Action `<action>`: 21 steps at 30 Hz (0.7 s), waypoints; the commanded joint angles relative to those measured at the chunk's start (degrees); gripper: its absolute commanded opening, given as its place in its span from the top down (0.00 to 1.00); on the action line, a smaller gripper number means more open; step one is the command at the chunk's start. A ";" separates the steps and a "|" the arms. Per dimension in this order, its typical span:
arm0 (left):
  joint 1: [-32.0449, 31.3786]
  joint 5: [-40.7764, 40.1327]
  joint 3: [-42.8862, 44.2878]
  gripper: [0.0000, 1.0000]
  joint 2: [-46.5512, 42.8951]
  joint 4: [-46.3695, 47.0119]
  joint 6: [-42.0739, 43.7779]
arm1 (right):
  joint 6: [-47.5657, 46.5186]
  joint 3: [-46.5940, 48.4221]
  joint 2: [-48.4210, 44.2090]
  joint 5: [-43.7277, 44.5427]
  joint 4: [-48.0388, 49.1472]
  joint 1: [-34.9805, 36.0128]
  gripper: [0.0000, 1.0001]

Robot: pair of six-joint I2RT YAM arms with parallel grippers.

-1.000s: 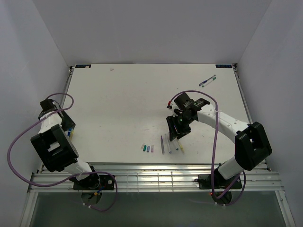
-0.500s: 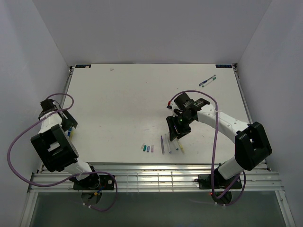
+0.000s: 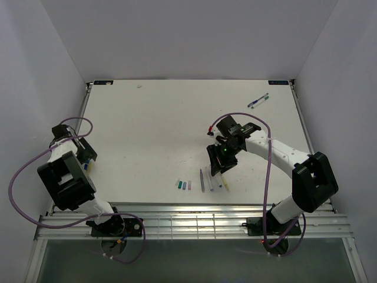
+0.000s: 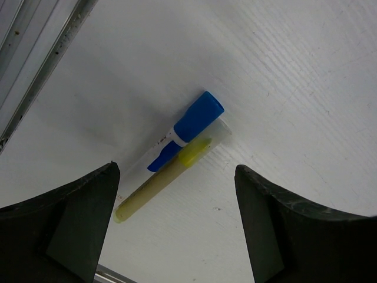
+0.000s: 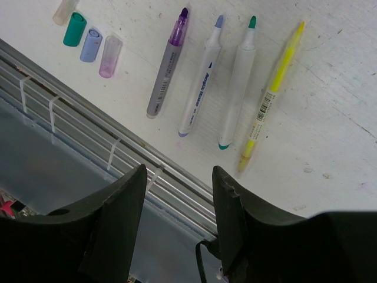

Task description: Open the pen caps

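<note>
Several uncapped pens lie in a row near the table's front edge: purple (image 5: pixel 168 62), blue (image 5: pixel 200 76), green (image 5: pixel 238 79) and yellow (image 5: pixel 274 88). Their caps lie to the left: pale (image 5: pixel 63 10), green (image 5: pixel 75 29), blue (image 5: pixel 91 45), purple (image 5: pixel 110 48). My right gripper (image 5: pixel 177 224) is open and empty above them, and shows in the top view (image 3: pixel 221 162). My left gripper (image 4: pixel 177 236) is open and empty over a blue-capped pen (image 4: pixel 188 127) and a yellow pen (image 4: pixel 165 186) lying side by side at the table's left edge (image 3: pixel 88 167).
Two more pens (image 3: pixel 258 101) lie at the far right of the white table. A metal rail (image 5: pixel 88 112) runs along the front edge just below the pens. The left table edge rail (image 4: pixel 35 76) is beside the left gripper.
The left gripper has opened wider. The right arm and the pens have not moved.
</note>
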 commanded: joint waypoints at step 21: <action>0.47 8.29 -1.74 0.11 2.88 1.46 0.19 | -0.54 0.68 -1.06 0.09 0.77 0.33 0.45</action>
